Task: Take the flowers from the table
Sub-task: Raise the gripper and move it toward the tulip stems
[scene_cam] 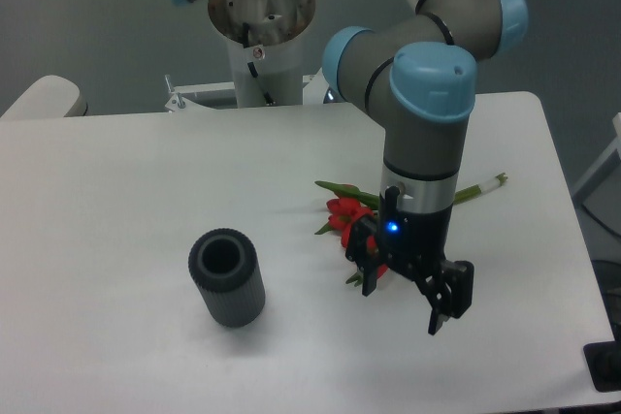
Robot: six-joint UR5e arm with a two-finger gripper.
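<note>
End effector [406, 300] spread wide above the flowers [342, 213] on the table [116, 191]

Robot lab: pedestal-mounted arm [427, 55], white table [116, 220]

a dark grey ribbed cylinder [227, 278] stands upright towards the left front, its open top showing a hollow inside. at the far left edge a pale rounded object [41, 97] juts in, only partly in view. behind lies a grey-blue floor [87, 16], and a dark object [604, 367] shows at the lower right corner, too cropped to identify.
</note>
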